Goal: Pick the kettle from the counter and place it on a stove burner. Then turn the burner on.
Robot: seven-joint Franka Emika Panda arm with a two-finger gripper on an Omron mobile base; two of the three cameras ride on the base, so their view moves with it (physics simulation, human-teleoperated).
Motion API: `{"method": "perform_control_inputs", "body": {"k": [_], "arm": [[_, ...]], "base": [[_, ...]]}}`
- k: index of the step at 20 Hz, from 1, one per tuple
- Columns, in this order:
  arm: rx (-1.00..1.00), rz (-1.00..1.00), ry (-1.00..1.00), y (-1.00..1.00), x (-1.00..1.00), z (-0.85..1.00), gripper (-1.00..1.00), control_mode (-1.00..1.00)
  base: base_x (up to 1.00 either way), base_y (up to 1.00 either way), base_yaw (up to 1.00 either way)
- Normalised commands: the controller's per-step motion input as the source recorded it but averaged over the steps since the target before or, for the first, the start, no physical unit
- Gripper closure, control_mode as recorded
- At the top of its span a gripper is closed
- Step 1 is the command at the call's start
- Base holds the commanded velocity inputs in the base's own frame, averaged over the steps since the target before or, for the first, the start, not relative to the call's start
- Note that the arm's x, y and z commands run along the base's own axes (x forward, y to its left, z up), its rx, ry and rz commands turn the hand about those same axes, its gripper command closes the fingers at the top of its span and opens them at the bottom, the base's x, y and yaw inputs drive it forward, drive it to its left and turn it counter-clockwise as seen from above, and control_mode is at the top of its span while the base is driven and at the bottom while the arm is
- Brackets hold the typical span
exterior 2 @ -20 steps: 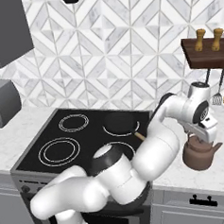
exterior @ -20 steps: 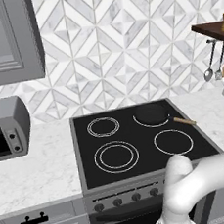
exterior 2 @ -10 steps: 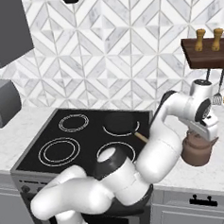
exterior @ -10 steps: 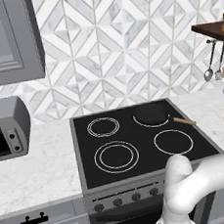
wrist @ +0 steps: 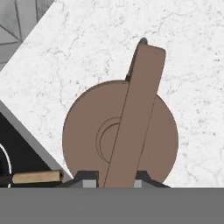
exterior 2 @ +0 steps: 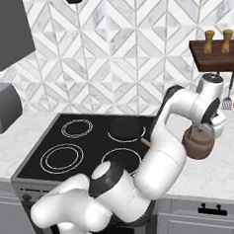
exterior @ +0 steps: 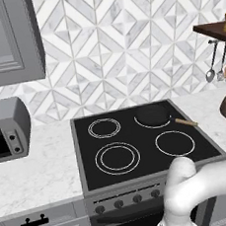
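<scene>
The counter (exterior 2: pixel 226 166) runs on both sides of the stove (exterior: pixel 138 147), white with faint grey veins. The stove is a black glass top with four ringed burners and a row of knobs (exterior: pixel 127 201) along its front. To the left of the stove a grey toaster oven (exterior: pixel 7 129) stands on the counter. To the right of the stove, on the wall, a dark wooden shelf (exterior 2: pixel 216 55) carries two small wooden shakers (exterior 2: pixel 218 40), with utensils (exterior: pixel 210 71) hanging below it.

A flat black pan (exterior 2: pixel 125 128) sits on the stove's rear right burner, its wooden handle (wrist: pixel 37 176) pointing toward the counter on the right.

The kettle (exterior 2: pixel 198 144) is just right of the stove, brown and squat, over the counter, lifted clear of the surface. In the hand view its broad handle (wrist: pixel 133 122) crosses the domed lid and runs down between the fingers (wrist: pixel 87 178). The gripper (wrist: pixel 113 179) sits directly above the kettle, its fingers close on either side of the handle and apparently clamped on it.
</scene>
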Motion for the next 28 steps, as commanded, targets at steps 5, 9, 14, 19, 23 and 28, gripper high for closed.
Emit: {"method": "perform_control_inputs", "body": {"k": [5, 9, 14, 19, 23, 28], "arm": [[-0.02, 0.0, -0.51, 1.0, -0.22, 0.53, 1.0, -1.0], [-0.01, 0.0, -0.42, 1.0, -0.04, 0.55, 1.0, -1.0], [-0.07, 0.0, -0.21, 1.0, 0.0, 0.83, 1.0, -1.0], [-0.11, 0.02, 0.11, 1.0, 0.0, 0.81, 1.0, -1.0], [-0.04, 0.11, 0.4, 1.0, 0.0, 0.46, 1.0, -1.0], [0.0, 0.19, 0.35, 1.0, 0.0, 0.08, 1.0, -1.0]], "base": [[0.0, 0.0, 0.0], [0.0, 0.0, 0.0], [0.0, 0.0, 0.0], [0.0, 0.0, 0.0], [0.0, 0.0, 0.0], [0.0, 0.0, 0.0]]}}
